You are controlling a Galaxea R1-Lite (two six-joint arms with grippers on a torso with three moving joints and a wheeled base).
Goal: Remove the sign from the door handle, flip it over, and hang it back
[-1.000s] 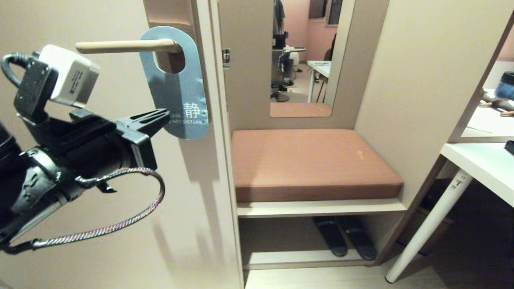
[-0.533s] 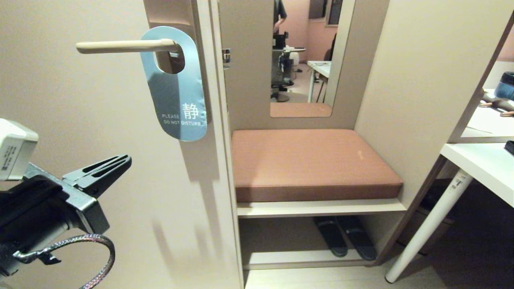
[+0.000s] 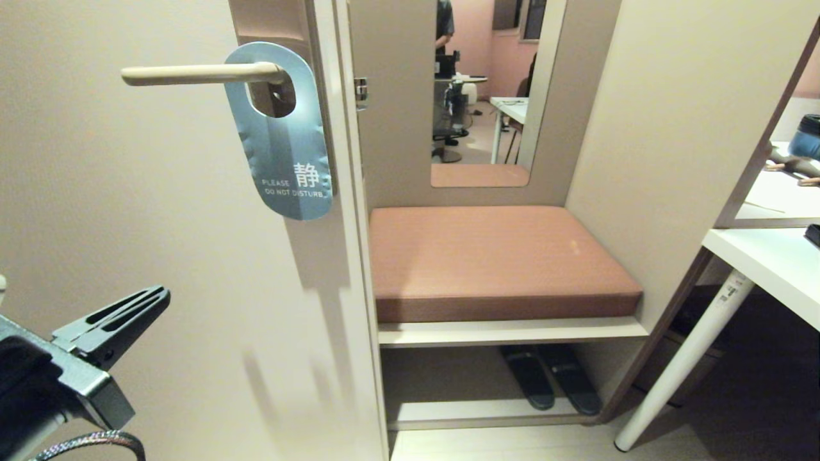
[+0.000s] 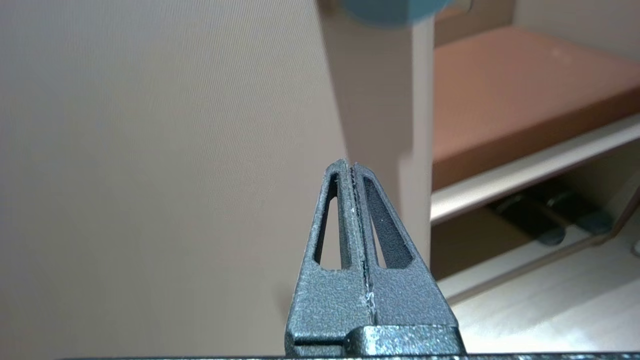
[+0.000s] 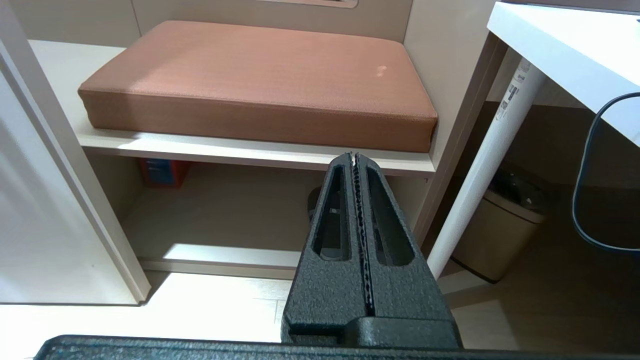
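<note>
On the door handle, a slim cream lever jutting from a tall brown backplate, the sign hangs by its oval hole with the blue-grey face outward, the words "PLEASE DO NOT DISTURB" readable near its rounded lower end, which sits just beside the door's edge. Whether this is the face it began with cannot be told from the scene alone; judged by the arm's distance from it, the sign looks either untouched or already hung back, and no grip on it exists at this moment. Low on the left, well apart from the sign and below it, the left gripper points up toward the door with its jaws pressed together and nothing between them; the left wrist view shows the closed fingers against bare door panel, only the sign's blue tip at the frame's edge. The right gripper is parked out of the head view, jaws likewise together and empty, aimed at the cushioned bench and the shelf beneath it. If the flip is yet to come, everything remains: lift the sign off the lever, turn it to its other face, and thread the hole back on. Beside the door, a mirror reflects part of a standing person and desks, and a white table stands at the right.
</note>
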